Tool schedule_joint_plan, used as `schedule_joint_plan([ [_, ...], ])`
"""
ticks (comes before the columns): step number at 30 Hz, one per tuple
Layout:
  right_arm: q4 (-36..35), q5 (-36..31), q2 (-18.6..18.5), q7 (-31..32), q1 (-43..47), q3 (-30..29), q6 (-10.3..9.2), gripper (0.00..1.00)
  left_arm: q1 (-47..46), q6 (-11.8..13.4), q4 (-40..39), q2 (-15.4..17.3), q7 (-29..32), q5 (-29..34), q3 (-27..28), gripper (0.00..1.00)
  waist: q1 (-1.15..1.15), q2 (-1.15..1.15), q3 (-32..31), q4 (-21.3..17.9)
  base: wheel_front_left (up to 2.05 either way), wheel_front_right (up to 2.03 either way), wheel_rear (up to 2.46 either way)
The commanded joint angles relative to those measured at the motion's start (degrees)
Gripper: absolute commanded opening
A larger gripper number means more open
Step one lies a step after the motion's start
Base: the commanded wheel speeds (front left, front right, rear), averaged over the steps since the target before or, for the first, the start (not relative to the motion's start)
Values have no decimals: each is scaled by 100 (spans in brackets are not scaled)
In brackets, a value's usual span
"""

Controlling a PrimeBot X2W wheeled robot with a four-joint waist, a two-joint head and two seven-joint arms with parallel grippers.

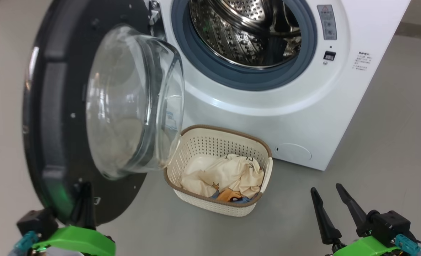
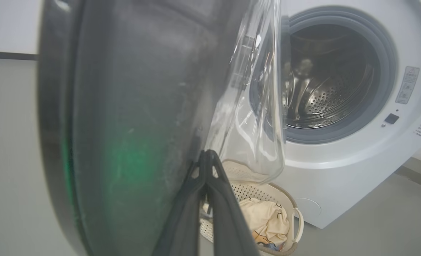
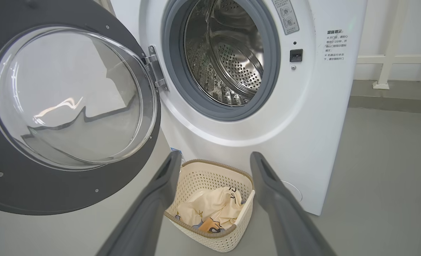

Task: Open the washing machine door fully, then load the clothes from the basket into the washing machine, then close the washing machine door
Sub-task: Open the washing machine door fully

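**Door wide open but not fully: finish the swing first**

Head view: the washing machine door (image 1: pixel 54 106) takes the left half of the frame, inner face toward the camera. Its glass bowl (image 1: pixel 132 103) overhangs the left end of the basket (image 1: pixel 214 142). The basket sits lower centre, on the floor (image 1: pixel 392 142) just in front of the washing machine (image 1: pixel 267 117). The clothes (image 1: pixel 224 174) are inside it, cream piece on top, blue peeking out below. The drum (image 1: pixel 239 32) is top centre.
The left gripper (image 1: pixel 83 188) is lower left by the door's bottom rim, fingers pressed together, holding nothing. The right gripper (image 1: pixel 326 188) is lower right, fingers spread, empty, well apart from the basket.

Left wrist view: the left gripper (image 2: pixel 207 153) has its tips meeting at bottom centre, on the door's dark inner face beside the bowl's edge. Touching or just off it, can't tell.

Right wrist view: the right gripper (image 3: pixel 216 156) has its spread fingers framing the basket (image 3: pixel 210 176) at lower centre. The hinge (image 3: pixel 157 71) is left of centre, near the top.

My read: we're on the last bit of the opening step.
- Push with the closed tips on the black rim, not the glass.
- Stay far from the hinge and follow the arc.
- Stop when the door resists.
- Aim to get the bowl clear of the basket, so the right gripper has a straight drop onto the clothes.
- Park the right gripper until then.
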Motion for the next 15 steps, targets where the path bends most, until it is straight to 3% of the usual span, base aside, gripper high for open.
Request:
schedule_joint_plan([
  [1, -252, -138, -38, 75, -294, 102, 9, 100, -323, 81, -60, 219, -118, -74, 417, 0, 0, 0, 208, -47, 0, 0, 0],
  [15, -971, -609, -38, 680, -351, -181, 9, 100, -722, -39, 462, 346, -449, -709, 1536, 0, 0, 0, 932, -60, 0, 0, 0],
])
